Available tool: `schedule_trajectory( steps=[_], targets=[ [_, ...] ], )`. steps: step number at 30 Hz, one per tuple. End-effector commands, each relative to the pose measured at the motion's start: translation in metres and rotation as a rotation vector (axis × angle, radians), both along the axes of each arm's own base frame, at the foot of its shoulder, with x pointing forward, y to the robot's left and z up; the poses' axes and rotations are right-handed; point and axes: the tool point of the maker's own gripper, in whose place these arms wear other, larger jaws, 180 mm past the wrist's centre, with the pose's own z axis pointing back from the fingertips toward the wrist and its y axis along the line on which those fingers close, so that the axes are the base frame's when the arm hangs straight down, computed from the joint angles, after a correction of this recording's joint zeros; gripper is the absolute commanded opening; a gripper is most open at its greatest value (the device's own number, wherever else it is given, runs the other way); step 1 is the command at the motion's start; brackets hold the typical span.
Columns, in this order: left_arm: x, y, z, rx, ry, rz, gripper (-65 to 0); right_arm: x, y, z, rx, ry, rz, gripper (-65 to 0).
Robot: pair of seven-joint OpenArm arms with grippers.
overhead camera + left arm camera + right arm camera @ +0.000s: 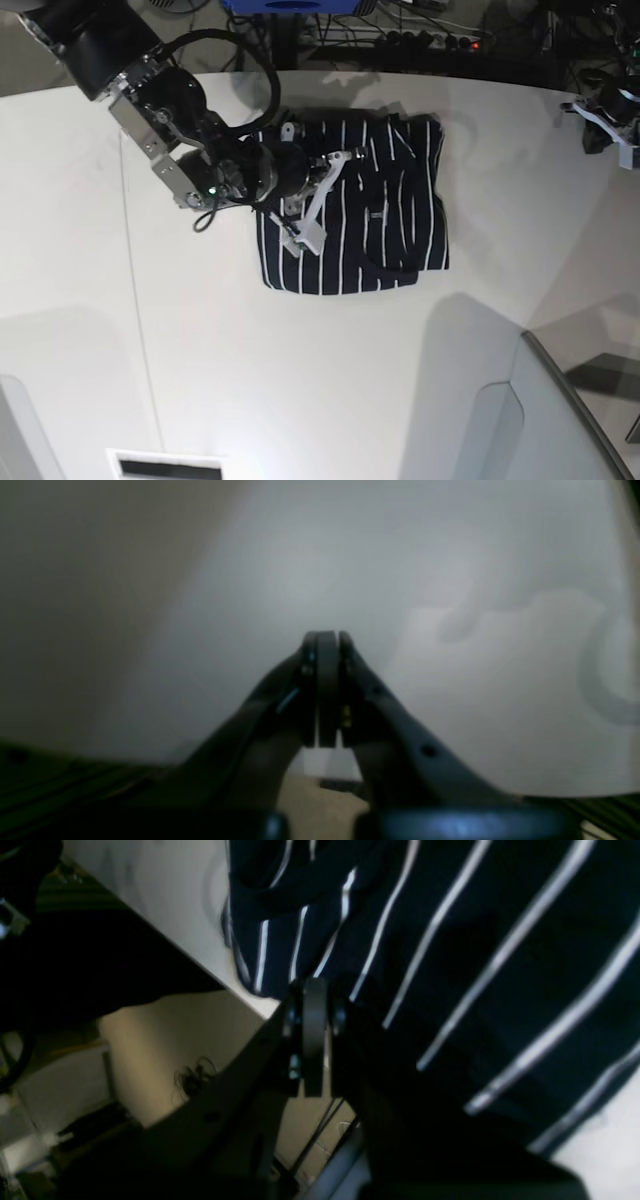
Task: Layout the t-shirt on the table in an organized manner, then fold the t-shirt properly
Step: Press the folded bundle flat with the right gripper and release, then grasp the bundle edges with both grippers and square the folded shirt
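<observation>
Both tools (315, 990) (327, 640) closed (right over t-shirt (390, 200))

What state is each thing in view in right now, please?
t-shirt: folded into a rough rectangle, lying on the table.
table: bears the t-shirt.
right gripper: shut, over the t-shirt's left part in the base view; grip unclear.
left gripper: shut, holding nothing, away from the t-shirt.
</observation>
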Motion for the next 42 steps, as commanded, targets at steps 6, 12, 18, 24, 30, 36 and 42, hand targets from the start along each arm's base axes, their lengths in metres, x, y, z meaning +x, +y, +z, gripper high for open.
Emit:
schedule_trajectory(
  steps=[6,12,18,24,30,36,42],
  targets=[
    [0.013,-0.007,0.007,0.003,-0.025,-0.054,-65.0,0.017,0.012,-0.024,-0.049,-0.008,-0.024,-64.7],
    [0.021,-0.034,-0.002,-0.022,-0.006,-0.132,-65.0,0.003,0.037,-0.056,-0.150,-0.019,0.113,-64.8],
    [0.049,-0.070,0.013,-0.047,-0.091,-0.191,-65.0,0.011,0.041,-0.021,-0.126,-0.057,0.095,-64.8],
    [0.077,-0.119,0.041,-0.096,-0.137,-0.214,-65.0,0.007,0.010,-0.006,-0.167,-0.041,0.005,-64.7],
    [0.093,-0.216,0.044,-0.259,-0.146,-0.389,-65.0,-0.004,-0.018,-0.023,-0.191,0.018,-0.065,-64.8],
    [0.068,-0.238,-0.015,-0.264,0.044,-0.431,-65.0,0.006,-0.044,-0.032,-0.194,0.024,-0.101,-64.8],
    [0.053,-0.209,-0.054,-0.253,0.097,-0.393,-65.0,0.013,-0.061,-0.036,-0.201,0.030,-0.143,-64.8]
  ],
)
